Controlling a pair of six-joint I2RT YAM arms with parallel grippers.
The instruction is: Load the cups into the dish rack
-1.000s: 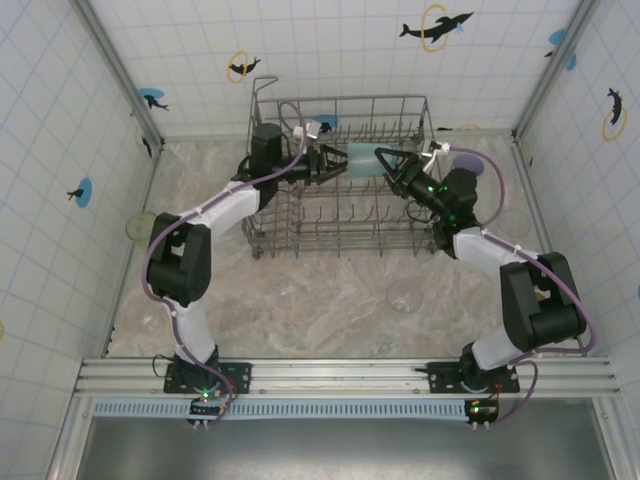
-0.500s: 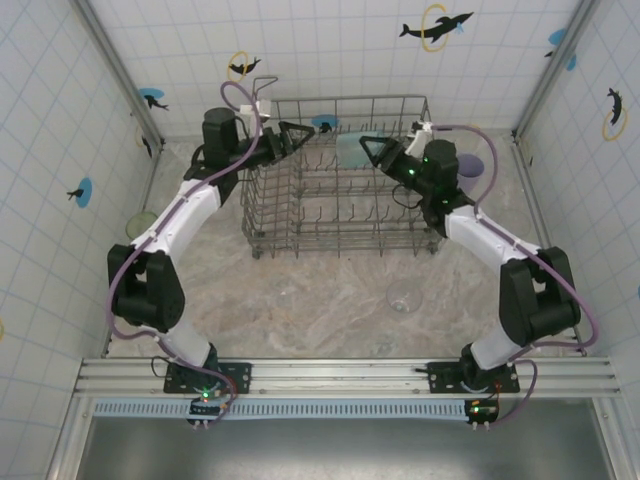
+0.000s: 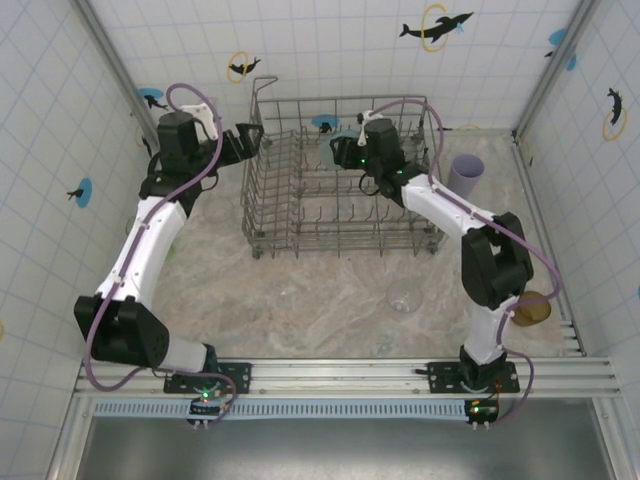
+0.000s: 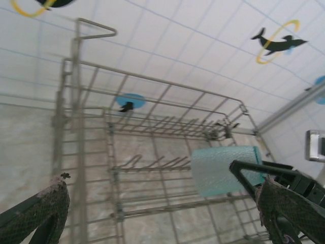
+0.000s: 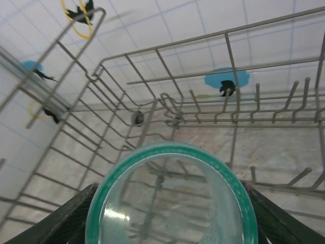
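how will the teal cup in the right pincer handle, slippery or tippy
The teal cup looks like thin translucent plastic, so it is probably light and slightly squashy in the right pincer. Its round wall would likely roll if laid sideways.

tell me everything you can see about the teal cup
The teal cup is a small translucent plastic tumbler with a frosted, pebbled wall and a thicker green ring at one end. It looks empty and lies tipped on its side, with what looks like its open mouth facing the right wrist camera. The right gripper clamps it, one finger on each side. It hangs inside the dish rack above the tines; I can't tell if it touches a wire.
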